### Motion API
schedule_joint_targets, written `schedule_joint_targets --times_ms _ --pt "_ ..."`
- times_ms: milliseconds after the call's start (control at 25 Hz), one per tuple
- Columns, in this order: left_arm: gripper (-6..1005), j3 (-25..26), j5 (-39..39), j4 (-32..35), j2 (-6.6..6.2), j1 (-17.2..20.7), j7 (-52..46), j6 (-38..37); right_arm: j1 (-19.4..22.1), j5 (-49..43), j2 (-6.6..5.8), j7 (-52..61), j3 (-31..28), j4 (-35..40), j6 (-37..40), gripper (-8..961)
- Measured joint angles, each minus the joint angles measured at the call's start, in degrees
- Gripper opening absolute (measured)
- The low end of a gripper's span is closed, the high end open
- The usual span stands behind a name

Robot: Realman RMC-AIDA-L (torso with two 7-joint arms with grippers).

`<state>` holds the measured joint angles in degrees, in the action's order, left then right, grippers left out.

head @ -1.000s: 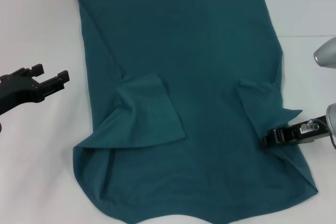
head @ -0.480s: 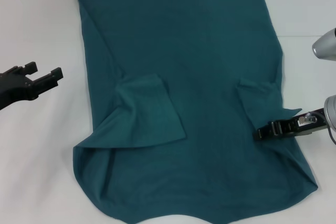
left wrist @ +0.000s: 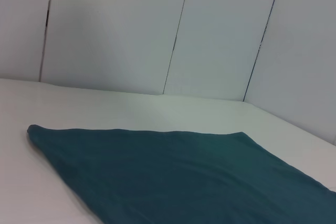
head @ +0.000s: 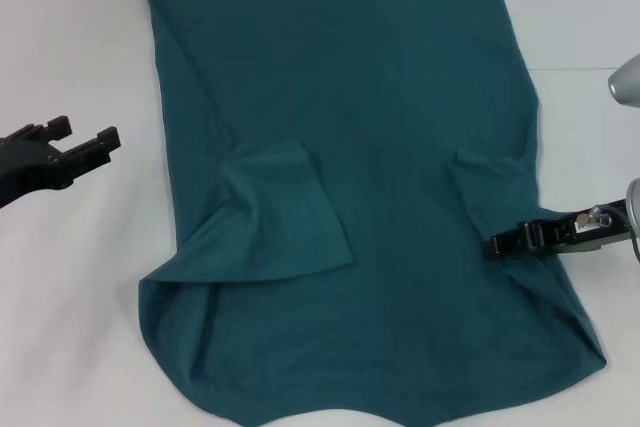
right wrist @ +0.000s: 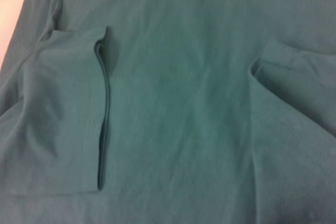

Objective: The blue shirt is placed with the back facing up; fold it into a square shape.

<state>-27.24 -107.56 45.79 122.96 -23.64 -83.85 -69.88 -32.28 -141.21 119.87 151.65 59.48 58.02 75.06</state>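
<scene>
The right gripper lies low over the blue shirt, its dark fingertips opening partway against the fabric just below the folded-in right sleeve; from here I cannot tell whether any cloth is pinched between them. Behind the tips, the gripper's body reaches back past the shirt's right edge toward the arm at the side of the table. The left gripper hovers off the shirt's left side over the bare white table, its two black fingers spread apart and holding nothing. The shirt is spread flat across the middle of the table, its straight hem at the far end and the curved edge nearest the robot. Both side edges are turned inward, and the left sleeve lies folded over the body as a loose flap. In the right wrist view that sleeve's hem shows as a dark ridge running across the smooth fabric.
</scene>
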Motion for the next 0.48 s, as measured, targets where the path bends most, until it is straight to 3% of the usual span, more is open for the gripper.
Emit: schedule_joint_targets --times_ms 480 --pt "796 0.0 1.2 0.0 -0.16 0.0 0.0 -0.1 0.5 -0.2 -0.08 0.2 -1.7 0.3 -1.2 458"
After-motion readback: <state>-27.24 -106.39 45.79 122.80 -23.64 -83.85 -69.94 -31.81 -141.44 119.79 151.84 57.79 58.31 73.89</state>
